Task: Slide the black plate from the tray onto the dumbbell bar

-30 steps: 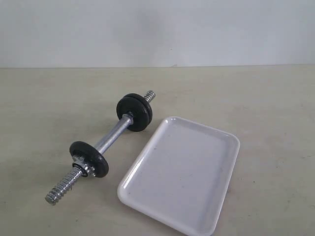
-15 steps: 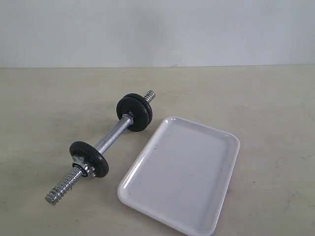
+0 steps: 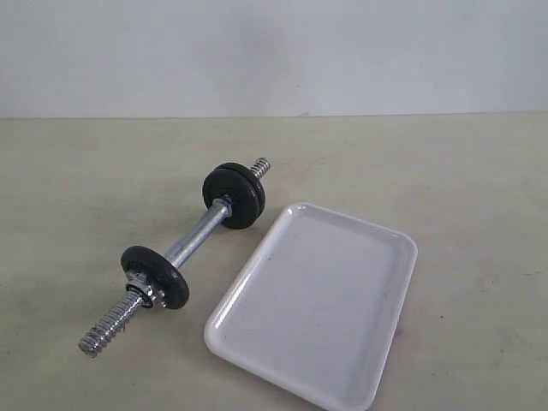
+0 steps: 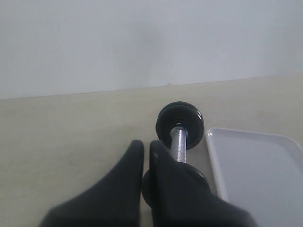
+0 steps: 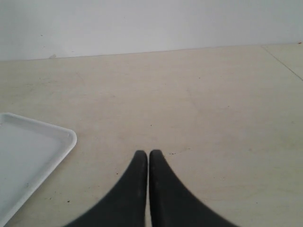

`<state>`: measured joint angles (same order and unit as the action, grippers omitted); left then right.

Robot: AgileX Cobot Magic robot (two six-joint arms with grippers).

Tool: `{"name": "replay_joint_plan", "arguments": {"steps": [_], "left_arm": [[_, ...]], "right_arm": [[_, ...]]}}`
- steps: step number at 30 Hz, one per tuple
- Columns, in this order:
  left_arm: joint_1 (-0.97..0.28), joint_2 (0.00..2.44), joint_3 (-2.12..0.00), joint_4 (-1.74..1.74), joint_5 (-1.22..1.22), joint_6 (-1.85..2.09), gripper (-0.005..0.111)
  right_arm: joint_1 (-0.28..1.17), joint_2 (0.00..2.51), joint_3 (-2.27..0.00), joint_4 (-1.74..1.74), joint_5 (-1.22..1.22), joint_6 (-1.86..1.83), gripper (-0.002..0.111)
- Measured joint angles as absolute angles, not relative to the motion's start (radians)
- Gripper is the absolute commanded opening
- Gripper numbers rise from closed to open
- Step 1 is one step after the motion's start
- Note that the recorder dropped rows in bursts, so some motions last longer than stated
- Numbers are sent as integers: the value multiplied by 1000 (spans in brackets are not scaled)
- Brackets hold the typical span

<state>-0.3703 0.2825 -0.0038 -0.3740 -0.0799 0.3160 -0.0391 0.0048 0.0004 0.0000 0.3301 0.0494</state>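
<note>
item: tray (image 3: pixel 318 301), white and glossy, lying on the counter (image 3: pixel 462 180) to the right of the bar, with nothing in it. item: dumbbell bar (image 3: pixel 195 240), chrome, lying aslant on the counter just beside the tray's long edge and not touching it. item: black plates, three alike, all threaded on the bar. the far pair (image 3: pixel 235 195) is pressed together by the far threaded end, and the single plate (image 3: pixel 155 276) sits toward the near end with a chrome nut (image 3: pixel 142 293) against it. which of the three is the one the task names cannot be told. left jaws: pressed shut, holding nothing, raised well above the counter, back from the bar and pointing along it toward the far pair. right jaws: pressed shut, holding nothing, over bare counter beside a corner of the tray. change over the last second: none. bar, plates and tray lie exactly as they did, and neither arm enters the exterior view. reading: with the tray bare and every plate on the bar, the slide appears done. the stillness suggests the arms are parked at the end of the job, and no further move seems called for.
</note>
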Motion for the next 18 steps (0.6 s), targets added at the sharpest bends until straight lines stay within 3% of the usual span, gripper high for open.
{"name": "replay_joint_plan", "arguments": {"steps": [12,18], "left_arm": [[-357,282,-4,-357,-80,340,4],[-180,244,-4,-343,-80,368,4]], "right_arm": [[-39,5,0,0,330,49,0],[-39,5,0,0,330,47,0]]}}
